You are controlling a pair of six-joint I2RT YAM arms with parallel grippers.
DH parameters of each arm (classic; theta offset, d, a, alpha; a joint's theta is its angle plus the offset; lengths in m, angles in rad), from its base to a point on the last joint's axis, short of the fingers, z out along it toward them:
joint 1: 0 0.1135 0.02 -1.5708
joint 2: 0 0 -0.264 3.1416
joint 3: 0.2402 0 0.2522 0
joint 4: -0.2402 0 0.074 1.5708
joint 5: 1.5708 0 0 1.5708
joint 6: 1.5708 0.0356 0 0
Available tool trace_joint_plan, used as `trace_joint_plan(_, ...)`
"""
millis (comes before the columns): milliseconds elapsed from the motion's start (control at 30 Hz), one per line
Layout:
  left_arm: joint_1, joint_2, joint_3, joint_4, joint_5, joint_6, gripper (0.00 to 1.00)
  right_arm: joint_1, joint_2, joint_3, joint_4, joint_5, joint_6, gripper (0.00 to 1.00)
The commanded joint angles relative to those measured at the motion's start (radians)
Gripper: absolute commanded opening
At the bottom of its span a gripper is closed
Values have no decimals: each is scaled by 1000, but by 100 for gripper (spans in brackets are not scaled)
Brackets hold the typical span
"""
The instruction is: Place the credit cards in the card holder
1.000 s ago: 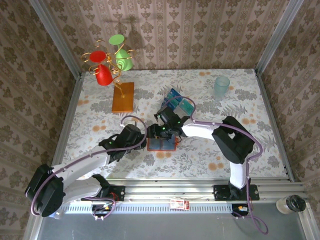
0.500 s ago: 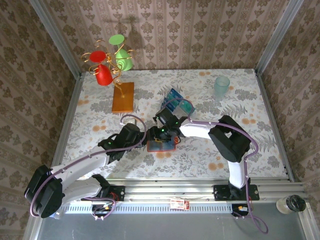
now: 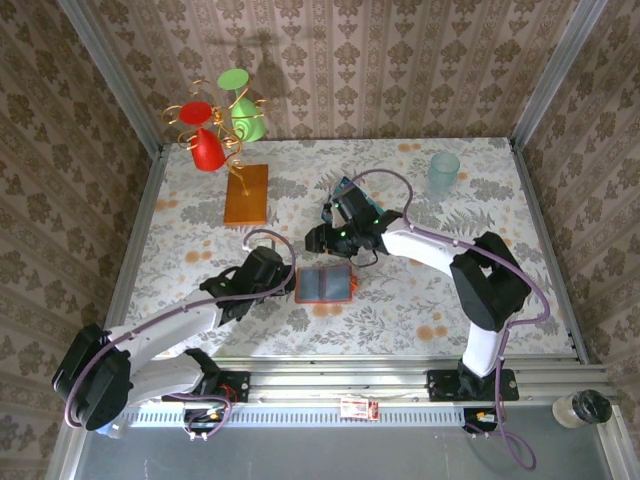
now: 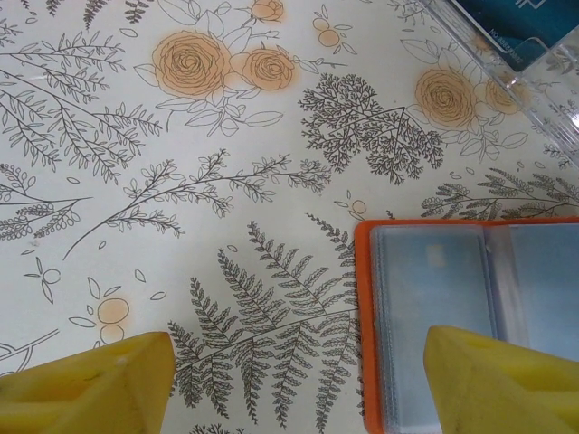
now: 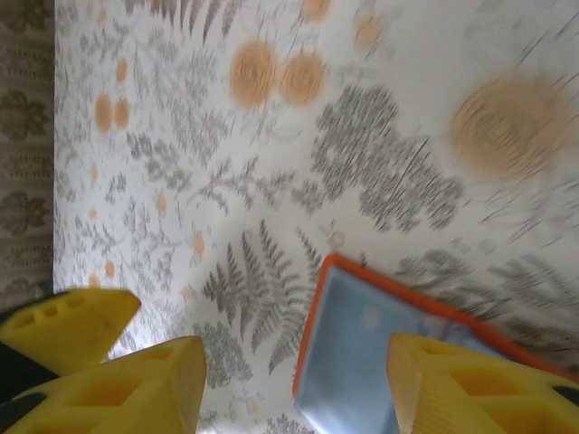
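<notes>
The top view takes in the whole table: one orange card holder lying open and flat, the left gripper at its left edge, the right gripper near its far edge, one teal tumbler, one red cup and one green cup on one stand. The left wrist view adds what the right arm partly hides (a clear tray holding one teal credit card). Both grippers stand spread, pinching nothing

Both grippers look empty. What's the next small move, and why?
Probably reach the right gripper to the credit cards in the clear stand and grip one: its jaws stand open and empty, and the card holder lies open, ready.
</notes>
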Motion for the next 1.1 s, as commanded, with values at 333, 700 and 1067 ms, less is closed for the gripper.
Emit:
trace_joint_plan(333, 14, 59, 30, 25, 10, 8, 78, -76, 140, 487, -520, 335, -389, 39)
trace_joint_plan(700, 30, 67, 25, 31, 9, 13, 79, -49, 415, 788, -699, 439, -516, 27)
trace_joint_plan(1067, 44, 89, 21, 59, 31, 12, 79, -10, 545, 905, -762, 593, -581, 26)
